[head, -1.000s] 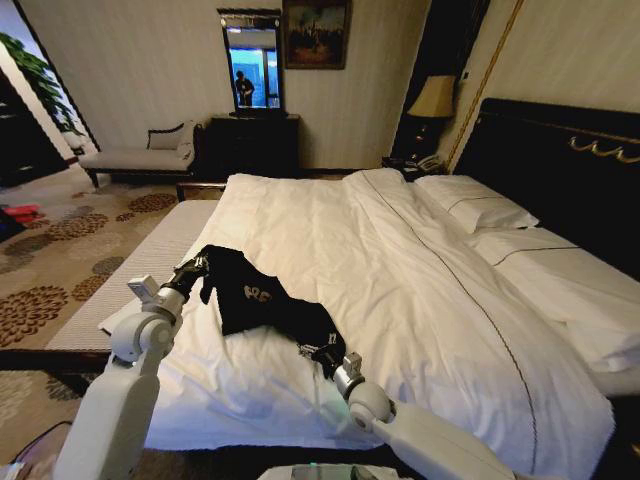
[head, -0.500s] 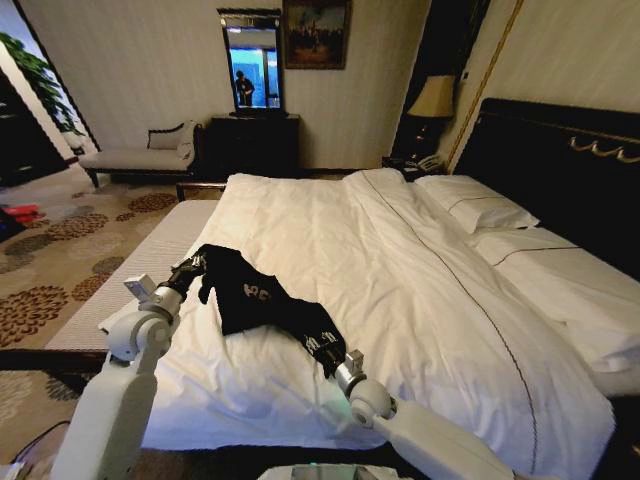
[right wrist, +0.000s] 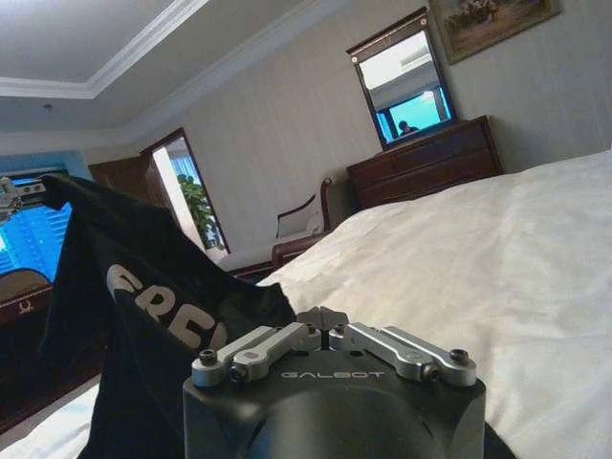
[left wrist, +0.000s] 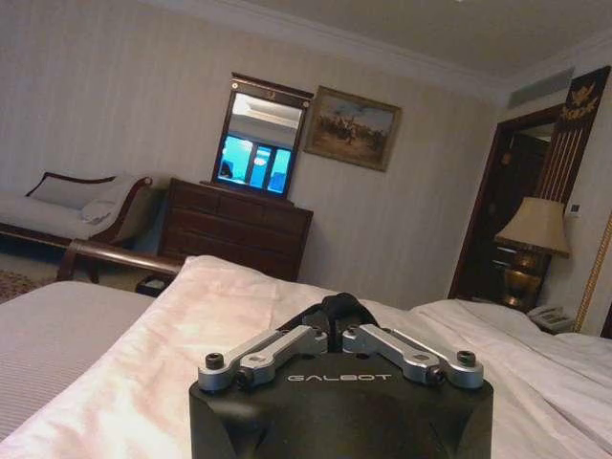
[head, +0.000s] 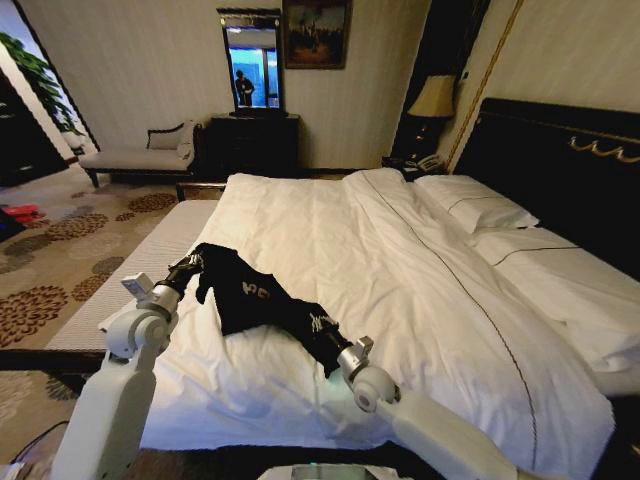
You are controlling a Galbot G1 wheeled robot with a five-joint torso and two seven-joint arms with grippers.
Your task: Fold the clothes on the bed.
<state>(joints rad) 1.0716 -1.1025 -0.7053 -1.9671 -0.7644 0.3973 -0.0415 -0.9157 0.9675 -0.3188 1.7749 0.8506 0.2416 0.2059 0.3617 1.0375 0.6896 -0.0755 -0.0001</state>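
Note:
The clothes (head: pixel 255 295), one black T-shirt with white lettering, hang from my left gripper just above the near left part of the bed (head: pixel 400 260). My left gripper (head: pixel 197 266) is shut on the shirt's far end near the bed's left edge. Nearer to me, my right gripper (head: pixel 328 340) is shut and empty by the other end. In the left wrist view the left gripper (left wrist: pixel 337 330) pinches a bunch of black cloth (left wrist: pixel 335 308). The right wrist view shows the right gripper (right wrist: pixel 325 330) shut empty beside the shirt (right wrist: pixel 143 306), lettering visible.
White pillows (head: pixel 475 205) lie by the dark headboard (head: pixel 560 160) at the right. A grey padded bench (head: pixel 130 275) runs along the bed's left side. A chaise (head: pixel 140 150), a dresser (head: pixel 250 140) and a lamp (head: pixel 432 98) stand by the far wall.
The shirt has stayed much the same between the grippers. My right gripper has shifted a little to the right, and the left gripper has edged slightly left.

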